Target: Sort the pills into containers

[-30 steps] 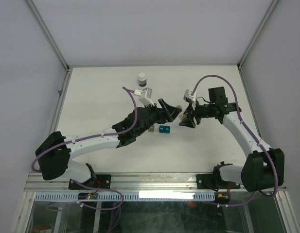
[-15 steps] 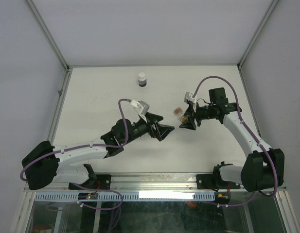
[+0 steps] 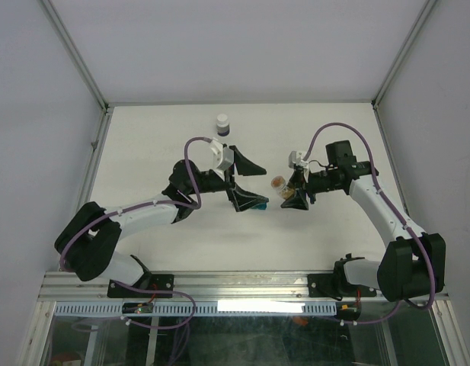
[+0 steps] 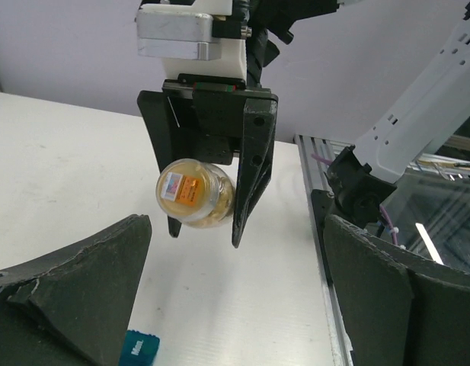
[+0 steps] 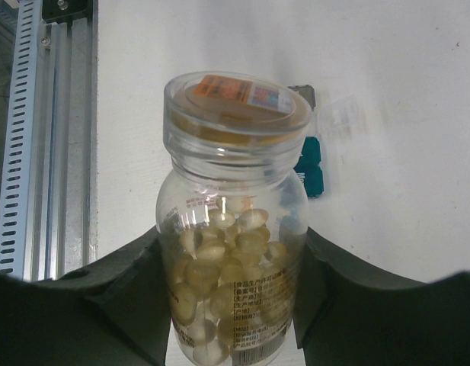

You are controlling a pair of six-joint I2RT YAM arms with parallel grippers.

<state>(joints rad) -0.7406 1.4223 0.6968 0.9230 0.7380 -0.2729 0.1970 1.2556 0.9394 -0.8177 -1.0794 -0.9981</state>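
I saw left pincer [image 3: 247, 183] wide, empty | right pincer [image 3: 289, 187] clamped on clear vial [image 5: 235, 152] of pills [image 5: 219, 267] | teal container [image 3: 260, 204] just beside left pincer's fingertip

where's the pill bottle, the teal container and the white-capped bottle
pill bottle [image 5: 235, 267]: right wrist view, clear body over the pills
teal container [image 5: 311, 179]: right wrist view, exposed edge beside the bottle
white-capped bottle [image 3: 223, 126]: top view, just under cap

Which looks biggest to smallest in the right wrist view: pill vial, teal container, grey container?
Largest: pill vial, though it is nearest the camera.
Then teal container and grey container: both partly hidden behind the vial, so unranked.
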